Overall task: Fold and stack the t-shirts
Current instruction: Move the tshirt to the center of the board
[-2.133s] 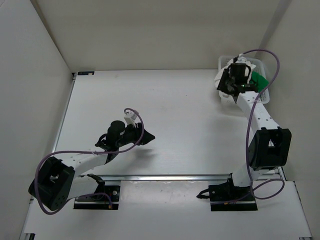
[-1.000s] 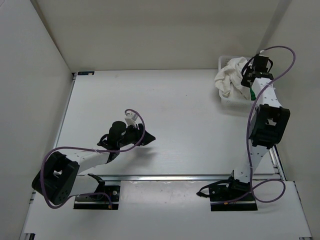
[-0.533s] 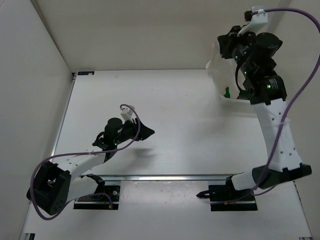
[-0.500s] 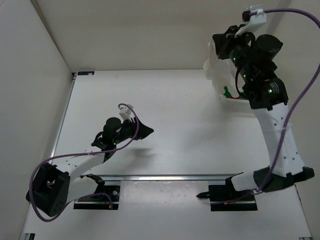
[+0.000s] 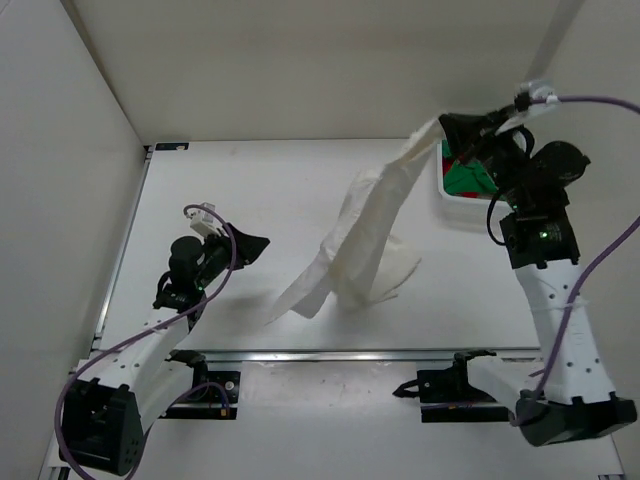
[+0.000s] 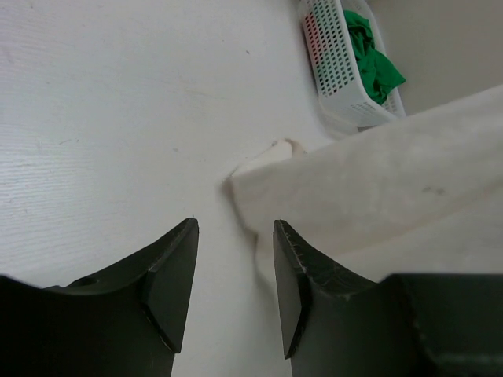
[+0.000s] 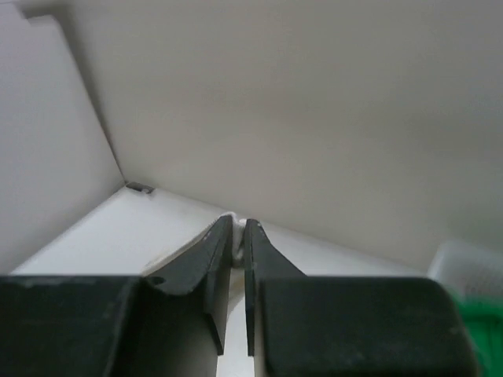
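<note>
The white t-shirt [image 5: 365,235] hangs in a long drape from my right gripper [image 5: 445,128], which is shut on its top end high over the table's back right; its lower end trails on the table near the middle. In the right wrist view a bit of white cloth [image 7: 237,239] shows pinched between the jaws. The green t-shirt [image 5: 468,180] and a sliver of the red t-shirt [image 5: 446,154] lie in the basket. My left gripper [image 5: 252,245] stands open at the left, apart from the white t-shirt [image 6: 369,188], with nothing between its fingers [image 6: 169,271].
The white mesh basket [image 5: 455,205] sits at the back right corner against the wall; it also shows in the left wrist view as the basket [image 6: 334,67]. White walls enclose the table on three sides. A metal rail [image 5: 350,353] runs along the near edge.
My right gripper has lifted the white t-shirt out of the basket, so it now drapes down to the table. My left arm has drawn back to the left.
</note>
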Motion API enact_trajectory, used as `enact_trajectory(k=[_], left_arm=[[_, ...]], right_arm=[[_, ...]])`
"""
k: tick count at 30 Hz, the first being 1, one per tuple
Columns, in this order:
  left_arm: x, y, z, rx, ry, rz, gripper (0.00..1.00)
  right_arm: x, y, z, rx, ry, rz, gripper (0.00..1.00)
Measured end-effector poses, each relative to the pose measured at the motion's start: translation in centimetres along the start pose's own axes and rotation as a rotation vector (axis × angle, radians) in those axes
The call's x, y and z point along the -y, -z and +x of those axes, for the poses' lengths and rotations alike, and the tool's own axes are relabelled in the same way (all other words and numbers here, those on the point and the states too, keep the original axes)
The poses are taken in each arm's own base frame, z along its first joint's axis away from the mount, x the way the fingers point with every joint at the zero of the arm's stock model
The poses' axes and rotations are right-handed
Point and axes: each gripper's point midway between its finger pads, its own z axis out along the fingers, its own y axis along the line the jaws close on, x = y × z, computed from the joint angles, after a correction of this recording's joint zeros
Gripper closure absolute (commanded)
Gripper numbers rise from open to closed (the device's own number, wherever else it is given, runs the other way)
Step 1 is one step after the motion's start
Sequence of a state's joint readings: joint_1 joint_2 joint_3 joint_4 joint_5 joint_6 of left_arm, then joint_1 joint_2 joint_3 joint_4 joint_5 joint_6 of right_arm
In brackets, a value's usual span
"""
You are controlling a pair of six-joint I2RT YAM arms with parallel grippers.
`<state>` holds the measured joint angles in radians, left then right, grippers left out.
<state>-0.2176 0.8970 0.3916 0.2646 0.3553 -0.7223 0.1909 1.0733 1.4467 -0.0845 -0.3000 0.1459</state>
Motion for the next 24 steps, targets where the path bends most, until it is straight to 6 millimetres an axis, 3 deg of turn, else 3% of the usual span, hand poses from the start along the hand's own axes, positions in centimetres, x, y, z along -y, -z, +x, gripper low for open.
enact_trajectory(k=[2, 5, 6, 8, 11, 16, 18, 21, 23, 24], left_arm=[[-0.5, 0.1, 0.7, -0.015, 0.005, -0.015, 0.47], [-1.6, 0.2, 1.9, -0.046, 0.014, -0.044, 0.46], [-1.9, 0.1, 2.4, -0.058, 0.017, -0.054, 0.46], [-2.2, -0.4, 3.5, -0.095, 0.019, -0.069, 0.46], [-2.1, -0.9, 5.7, -0.161, 0.018, -0.074, 0.46], [-1.8, -1.3, 7.5, -0.209, 0.010, -0.069, 0.45], [-1.9, -1.4, 7.6, -0.209, 0.010, -0.074, 0.46], [-2.0, -1.5, 7.6, -0.205, 0.011, -0.080, 0.46], [-2.3, -1.4, 7.2, -0.194, 0.014, -0.088, 0.46], [-2.5, -1.4, 6.9, -0.188, 0.017, -0.095, 0.45]], right_arm=[[4.7, 2.5, 7.2, -0.084, -0.098, 0.072, 1.00], [10.2, 8.2, 18.9, -0.239, -0.333, 0.238, 1.00], [11.2, 10.1, 21.9, -0.284, -0.406, 0.300, 1.00], [11.4, 11.9, 25.0, -0.347, -0.477, 0.361, 1.00], [11.0, 11.6, 24.3, -0.323, -0.450, 0.371, 0.96], [13.5, 11.8, 22.7, -0.268, -0.426, 0.485, 0.59], [13.4, 10.6, 22.7, -0.309, -0.412, 0.500, 0.53], [10.3, 7.2, 23.1, -0.402, -0.332, 0.468, 0.49], [6.5, 5.2, 23.8, -0.460, -0.276, 0.388, 0.62], [3.9, 4.6, 24.6, -0.495, -0.258, 0.329, 0.74]])
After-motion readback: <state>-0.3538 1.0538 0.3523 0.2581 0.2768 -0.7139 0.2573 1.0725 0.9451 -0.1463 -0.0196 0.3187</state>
